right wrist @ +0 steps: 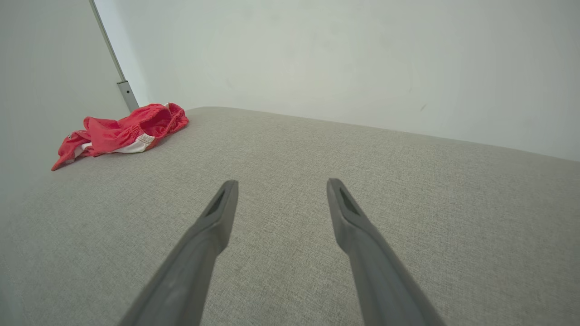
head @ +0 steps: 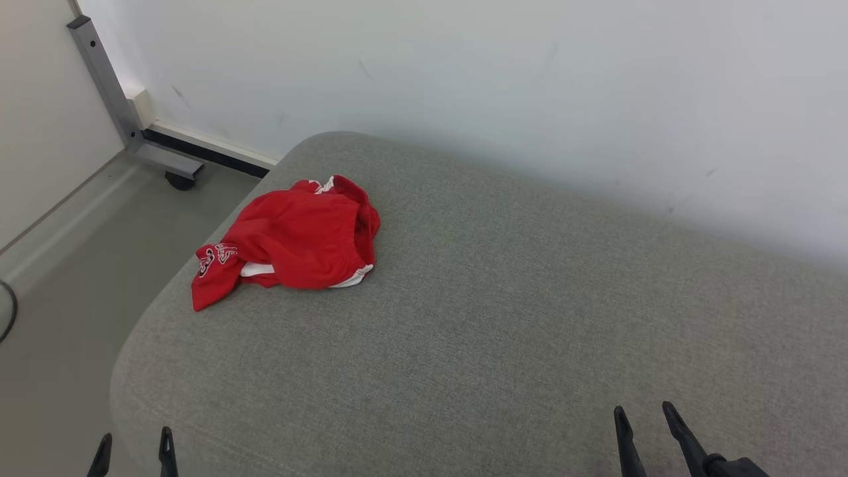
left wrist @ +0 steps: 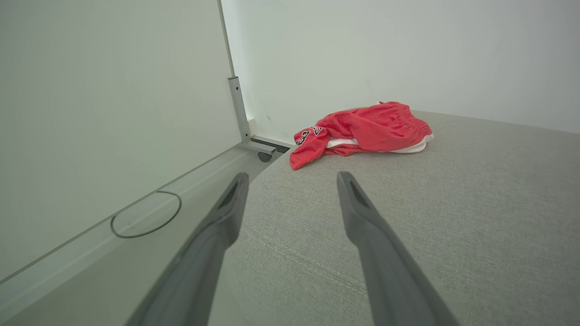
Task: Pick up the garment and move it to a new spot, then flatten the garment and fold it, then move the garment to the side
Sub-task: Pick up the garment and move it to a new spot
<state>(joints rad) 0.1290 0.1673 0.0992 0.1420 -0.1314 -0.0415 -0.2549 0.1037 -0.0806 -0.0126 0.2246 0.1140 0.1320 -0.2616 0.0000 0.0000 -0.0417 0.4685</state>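
The garment is a crumpled pair of red shorts with white trim and white lettering, lying near the far left corner of the grey cushioned surface. It also shows in the left wrist view and the right wrist view. My left gripper stands open at the near left corner, well short of the garment, with nothing between its fingers. My right gripper is open too, at the near right, far from the garment. In the wrist views both the left gripper and the right gripper hold nothing.
A white wall runs behind the surface. To the left the surface's rounded edge drops to the floor, where a grey metal post on a caster stands and a dark cable loops.
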